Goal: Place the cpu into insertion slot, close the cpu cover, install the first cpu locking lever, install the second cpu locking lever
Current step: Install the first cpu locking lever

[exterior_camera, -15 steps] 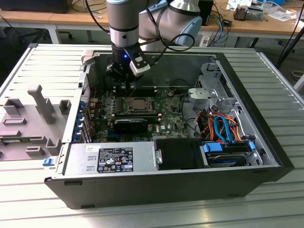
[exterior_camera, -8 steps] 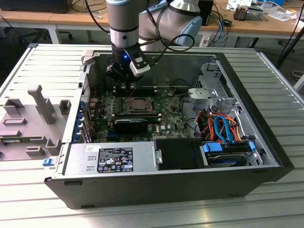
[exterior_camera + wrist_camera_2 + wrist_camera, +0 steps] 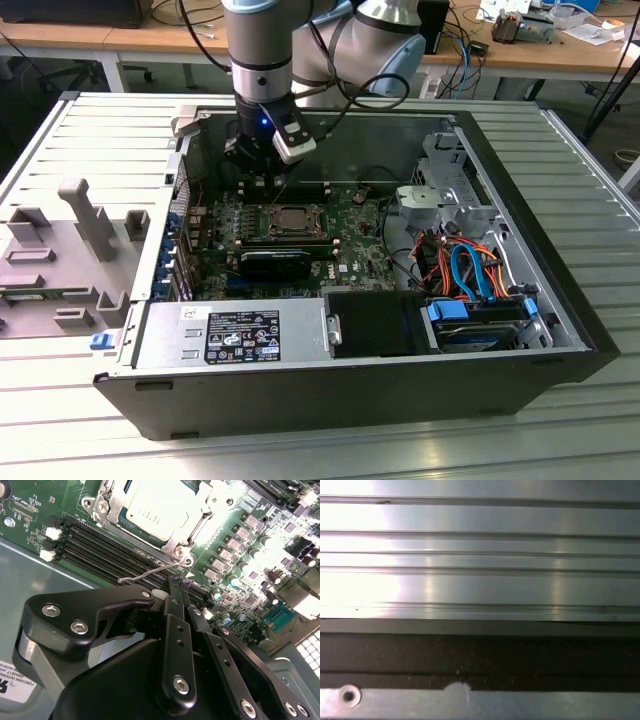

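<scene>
At the upper centre of the exterior view you saw your arm as a silver-grey tube with a dark band and pale blue joint caps, black cables looping beside it and a small blue light glowing below. In the second wrist view your hand was matte black linkage plates fastened with silver screws.

In the second wrist view the cpu cover is cut off by the picture's edge; the memory slots are partly hidden behind the gripper; the counter is cropped in the exterior view.
</scene>
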